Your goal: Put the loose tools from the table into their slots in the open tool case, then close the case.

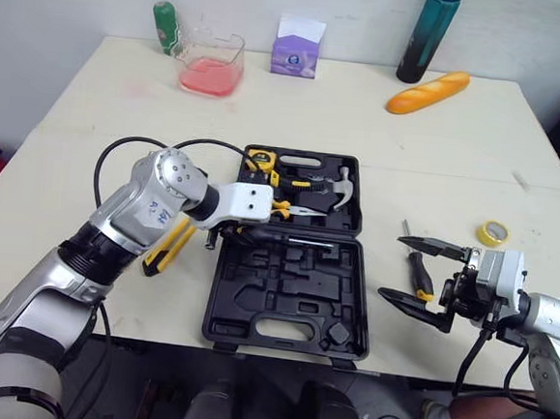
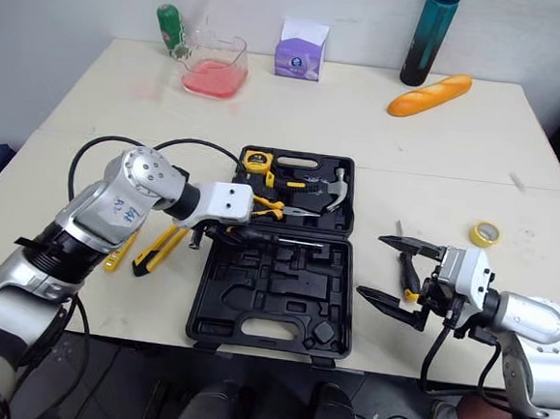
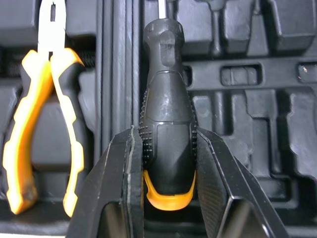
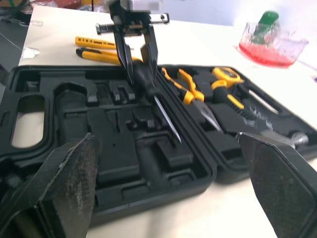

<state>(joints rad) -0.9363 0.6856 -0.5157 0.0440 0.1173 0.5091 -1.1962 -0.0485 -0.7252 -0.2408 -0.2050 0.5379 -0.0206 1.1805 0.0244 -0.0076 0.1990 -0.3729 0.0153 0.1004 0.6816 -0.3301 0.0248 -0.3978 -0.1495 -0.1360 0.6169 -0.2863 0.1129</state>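
My left gripper (image 3: 165,136) clamps the screwdriver (image 3: 166,99) over the case (image 1: 281,316) hinge; my right gripper (image 1: 399,268) gapes wide, empty, beside the case.

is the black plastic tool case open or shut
Open: the black plastic tool case lies spread flat, both moulded halves facing up, with the yellow-handled pliers and the steel hammer seated in the far half.

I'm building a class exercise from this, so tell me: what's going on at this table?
The left gripper is shut on a black-handled screwdriver, holding it over the open tool case near its hinge. The right gripper is open beside a small tool lying on the table right of the case. A yellow knife lies loose left of it.
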